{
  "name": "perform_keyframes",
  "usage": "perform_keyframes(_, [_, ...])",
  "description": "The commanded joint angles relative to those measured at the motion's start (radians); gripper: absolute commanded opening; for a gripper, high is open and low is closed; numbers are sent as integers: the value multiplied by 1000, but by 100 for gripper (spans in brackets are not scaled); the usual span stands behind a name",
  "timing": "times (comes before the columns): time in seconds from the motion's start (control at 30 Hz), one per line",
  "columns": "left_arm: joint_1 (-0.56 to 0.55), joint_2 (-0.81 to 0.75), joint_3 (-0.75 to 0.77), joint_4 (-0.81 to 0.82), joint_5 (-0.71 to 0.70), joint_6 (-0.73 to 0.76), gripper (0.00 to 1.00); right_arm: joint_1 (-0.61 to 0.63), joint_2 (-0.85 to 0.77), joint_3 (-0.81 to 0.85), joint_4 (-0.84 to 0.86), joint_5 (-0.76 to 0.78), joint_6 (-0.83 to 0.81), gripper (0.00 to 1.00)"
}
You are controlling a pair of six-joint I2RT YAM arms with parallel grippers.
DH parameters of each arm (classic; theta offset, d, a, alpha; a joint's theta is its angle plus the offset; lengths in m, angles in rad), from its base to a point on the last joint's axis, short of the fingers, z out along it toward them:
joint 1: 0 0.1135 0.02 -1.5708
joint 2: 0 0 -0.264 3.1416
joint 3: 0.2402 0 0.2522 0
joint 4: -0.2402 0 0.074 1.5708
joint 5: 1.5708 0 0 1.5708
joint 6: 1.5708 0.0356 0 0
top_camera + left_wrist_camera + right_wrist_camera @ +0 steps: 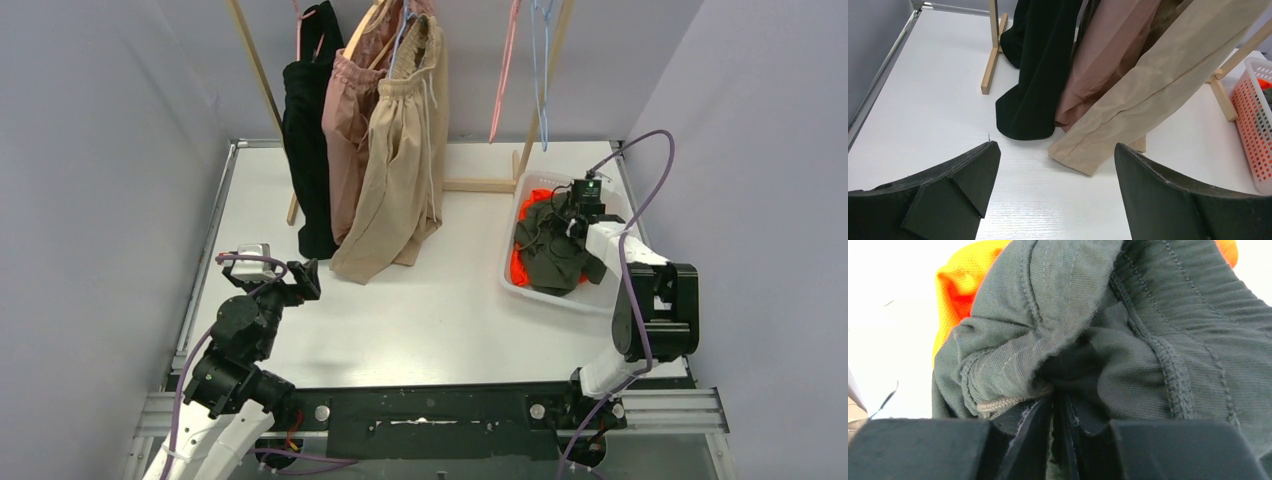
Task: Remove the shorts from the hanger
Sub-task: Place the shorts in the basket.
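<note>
Beige shorts (405, 160), dusty pink shorts (348, 130) and a black garment (308, 150) hang from hangers on a wooden rack (255, 60). Their hems reach the table in the left wrist view, beige (1128, 105), pink (1108, 55), black (1040, 70). The dark olive green shorts (553, 248) lie on the orange shorts (520, 262) in a white basket (512, 215). My right gripper (572, 222) is slightly open at a fold of the olive shorts (1073, 315), with orange fabric (960, 285) behind. My left gripper (305, 277) is open and empty, well above the table before the hems.
Two bare hangers, pink (503, 70) and blue (543, 70), hang at the rack's right end. The rack's wooden foot (990, 57) stands on the white table (440, 320). The basket's mesh wall (1255, 120) shows at the right of the left wrist view. Grey walls enclose the table.
</note>
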Motion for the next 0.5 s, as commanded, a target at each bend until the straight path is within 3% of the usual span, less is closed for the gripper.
perform_keyframes(0.0, [3, -8, 6, 47, -1, 9, 86, 26, -27, -26, -55, -2, -4, 16])
perform_keyframes(0.17, [3, -8, 6, 49, 1, 9, 86, 25, -208, 33, -138, 26, -30, 21])
perform_keyframes(0.3, [5, -12, 6, 47, -5, 9, 86, 27, -370, 32, -154, 29, -37, 35])
perform_keyframes(0.47, [5, -14, 7, 48, -4, 9, 85, 51, -504, -21, -144, -47, 7, 39])
